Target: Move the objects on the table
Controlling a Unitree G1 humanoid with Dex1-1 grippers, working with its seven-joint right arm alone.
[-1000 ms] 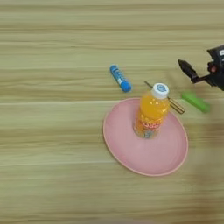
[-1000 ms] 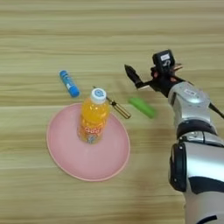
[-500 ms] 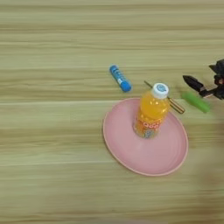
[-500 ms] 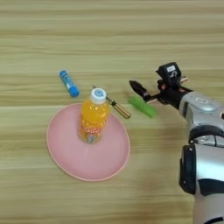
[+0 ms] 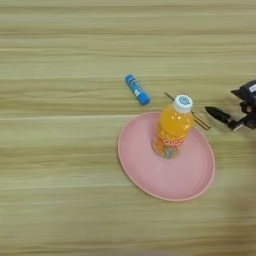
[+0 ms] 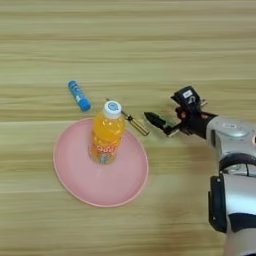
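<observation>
Worktop (image 5: pixel 60 60): light-brown wood grain, fills view. Pink plate (image 6: pixel 70 170): near centre, flat on worktop. Right arm (image 6: pixel 235 150): silver forearm entering from right. Orange bottle (image 6: pixel 106 135): white cap, upright on plate. Blue tube (image 6: pixel 79 95): lying behind plate, apart from it. Claw (image 6: pixel 159 123): low over worktop just right of golden-handled tool (image 6: pixel 136 125); fingers open. Green bar: not visible.

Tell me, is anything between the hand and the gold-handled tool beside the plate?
Nothing visible does. Only bare table separates the hand from the tool; the bottle stands beyond it, on the pink plate.
</observation>
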